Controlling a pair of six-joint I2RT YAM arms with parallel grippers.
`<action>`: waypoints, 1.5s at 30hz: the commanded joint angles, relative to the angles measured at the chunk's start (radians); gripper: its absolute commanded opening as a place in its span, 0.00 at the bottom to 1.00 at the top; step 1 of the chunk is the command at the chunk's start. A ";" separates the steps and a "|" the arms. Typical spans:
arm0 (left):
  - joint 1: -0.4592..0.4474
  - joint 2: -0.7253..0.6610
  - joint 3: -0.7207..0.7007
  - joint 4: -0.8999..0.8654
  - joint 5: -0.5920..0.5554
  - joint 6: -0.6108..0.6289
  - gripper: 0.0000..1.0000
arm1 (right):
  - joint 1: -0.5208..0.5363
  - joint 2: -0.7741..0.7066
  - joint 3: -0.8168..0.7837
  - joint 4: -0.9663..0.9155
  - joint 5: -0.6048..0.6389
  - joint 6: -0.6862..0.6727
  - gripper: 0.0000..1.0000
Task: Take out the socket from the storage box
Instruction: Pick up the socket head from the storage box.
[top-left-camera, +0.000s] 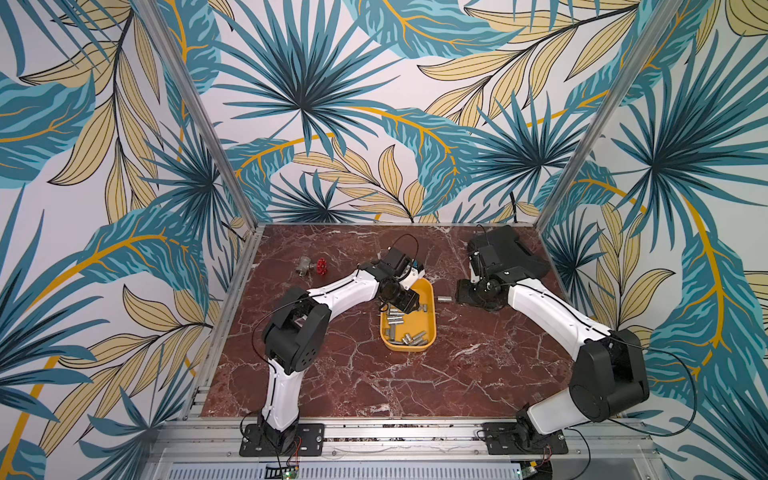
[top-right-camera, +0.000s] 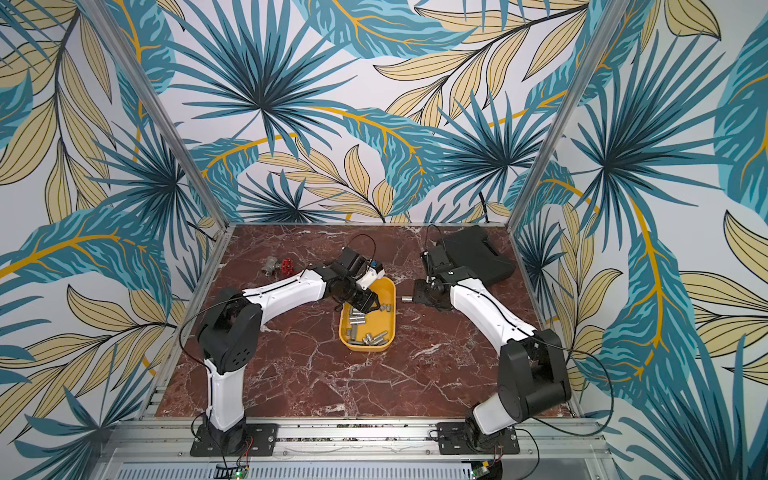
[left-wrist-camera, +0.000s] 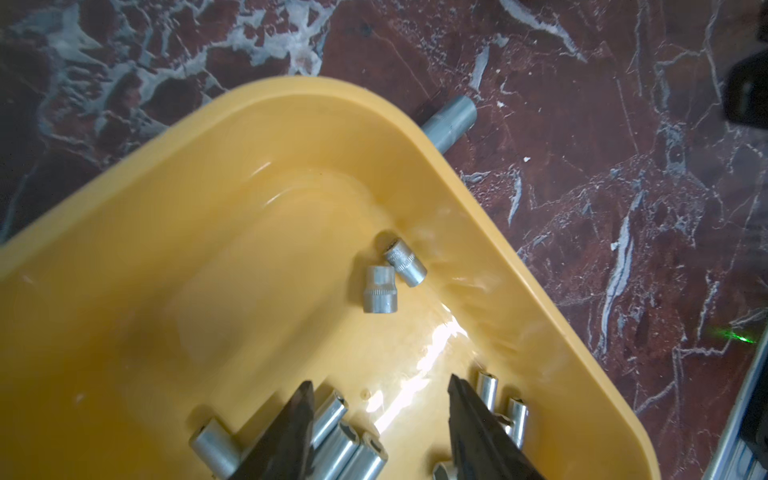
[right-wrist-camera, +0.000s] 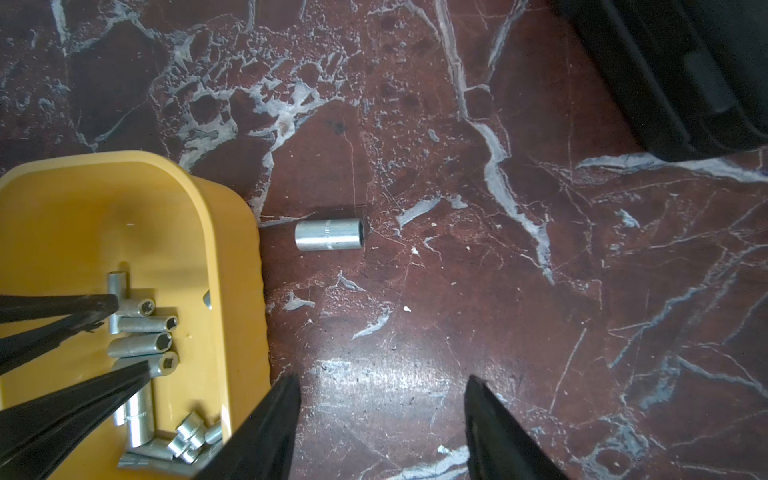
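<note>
Above the storage box (top-left-camera: 408, 348) the way down is half blocked: the left gripper (left-wrist-camera: 380, 384) and its wrist hang over the box's middle, fingers above the sockets (top-left-camera: 393, 321), and more crowd its near end. The box's far floor is bare save two small sockets (left-wrist-camera: 380, 291) by its right wall. Just outside that wall a lone socket (right-wrist-camera: 328, 235) lies on the table (top-left-camera: 374, 386), the right gripper (right-wrist-camera: 381, 379) beyond it. Nearer than the box the table lies open — the black case (top-right-camera: 482, 249) and the valve (top-left-camera: 304, 266) sit well apart, far right and far left.

No legible text — none on anything.
</note>
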 joint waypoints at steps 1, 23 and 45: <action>-0.014 0.028 0.084 -0.034 -0.007 0.031 0.55 | -0.010 -0.030 -0.033 -0.007 -0.006 0.023 0.65; -0.027 0.179 0.201 -0.053 -0.038 0.057 0.45 | -0.014 -0.046 -0.097 0.052 -0.059 0.069 0.65; -0.063 0.240 0.245 -0.118 -0.152 0.106 0.20 | -0.014 -0.029 -0.082 0.041 -0.044 0.061 0.65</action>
